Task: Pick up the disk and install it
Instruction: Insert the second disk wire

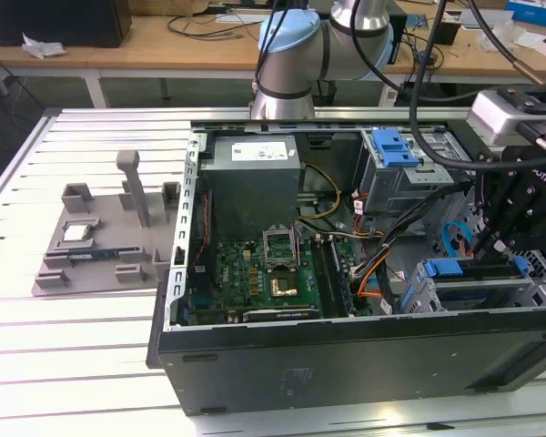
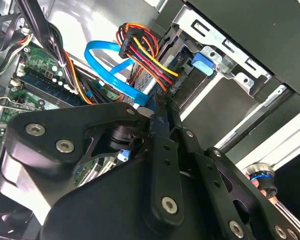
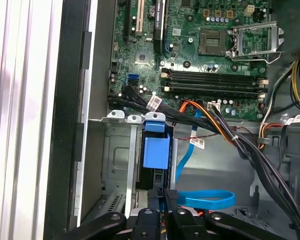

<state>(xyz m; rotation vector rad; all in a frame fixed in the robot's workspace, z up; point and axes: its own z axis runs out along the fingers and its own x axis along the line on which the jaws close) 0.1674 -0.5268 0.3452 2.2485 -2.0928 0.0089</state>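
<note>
Looking into the open computer case [image 1: 346, 350] in the exterior view, we see the gripper [image 1: 491, 238] down inside the case at that view's right, above the drive bay [image 1: 464, 291]; the disk [image 1: 469, 270] sits on edge in that bay, its blue frame showing along the top; in the first wrist view the disk [image 3: 154, 150] stands in its metal slot with a blue tab up front, and the gripper [image 3: 166, 196] sits right at its near end; fingers [image 3: 171, 197] look close together, tips at or on the disk's edge, but we cannot tell if they clamp it; a blue flat cable [image 3: 205, 199] loops just beside the fingertips; in the second wrist view a bundle of red, yellow and black wires [image 2: 145, 52] plugs in near the bay; the green main board [image 1: 255, 273] lies toward the exterior view's left; outside the case a grey holder [image 1: 105, 232] rests on the table [image 1: 64, 364].
</note>
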